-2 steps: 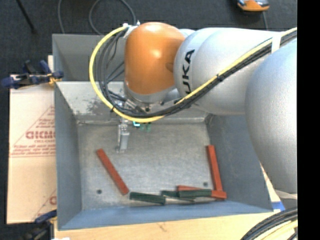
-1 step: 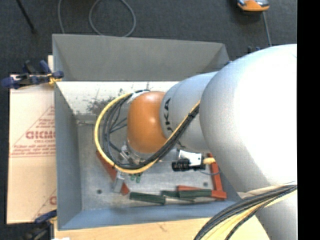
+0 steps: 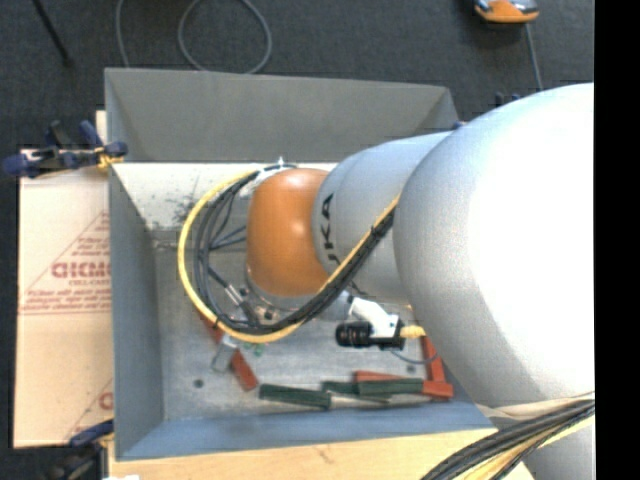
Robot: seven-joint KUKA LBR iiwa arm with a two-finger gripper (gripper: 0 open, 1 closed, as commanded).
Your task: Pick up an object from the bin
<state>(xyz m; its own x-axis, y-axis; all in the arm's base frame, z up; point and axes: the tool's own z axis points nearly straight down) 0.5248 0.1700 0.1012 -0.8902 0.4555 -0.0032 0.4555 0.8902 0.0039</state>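
Down on the left half of the floor of the bin (image 3: pixel 135 298), the gripper (image 3: pixel 243 320) is hanging low beneath the orange cover (image 3: pixel 288 230) of the arm (image 3: pixel 480 248). Whether it is open or closed cannot be told, because the cover and a loop of yellow and black cables (image 3: pixel 200 258) are standing in the way from above. Nearest to it, just toward the near wall, a short red-brown stick (image 3: pixel 243 370) is lying flat. Its long axis is running diagonally, from up-left by the gripper to down-right toward the near wall, and a small grey piece (image 3: pixel 221 354) is sitting at its upper end. Along the near wall a dark green stick (image 3: pixel 295 396) is lying almost level, with a second green stick (image 3: pixel 365 390) and a long red stick (image 3: pixel 385 377) lying close together further right. Another red bar (image 3: pixel 433 368) is leaning along the right side, under the arm. Between that bar and the gripper, a black and white gadget (image 3: pixel 368 330) with a yellow tip is mounted on the arm, above the floor of the bin.
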